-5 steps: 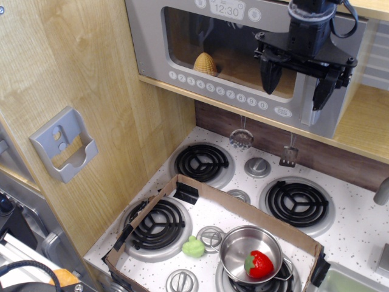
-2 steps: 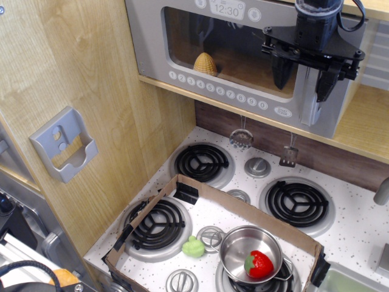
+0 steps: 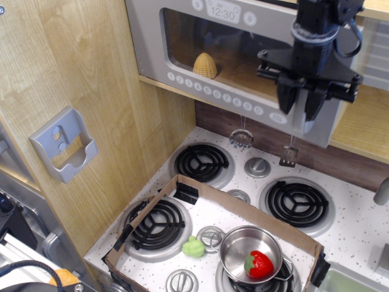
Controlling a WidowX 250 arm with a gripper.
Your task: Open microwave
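The silver-grey microwave (image 3: 149, 42) sits in the wooden cabinet at the top. It has a dark window, a clock panel (image 3: 222, 11) and a row of round buttons (image 3: 213, 92). A yellow ridged object (image 3: 205, 65) shows inside. My black gripper (image 3: 301, 108) hangs in front of the door's right edge. Its two fingers are closed around the vertical silver handle (image 3: 308, 126), whose lower end shows below them. The door's handle side stands slightly out from the cabinet.
Below is a speckled white stovetop (image 3: 358, 225) with black coil burners. A cardboard tray (image 3: 200, 188) on it holds a steel pot (image 3: 250, 250) with a red strawberry (image 3: 258, 264) and a green toy (image 3: 194, 247). Utensils (image 3: 241, 137) hang under the microwave. A grey holder (image 3: 63, 145) is on the wood wall.
The gripper stayed at the handle and its fingers narrowed onto it. It then dropped slightly, and the door's handle side shifted down and left, swinging a little outward.
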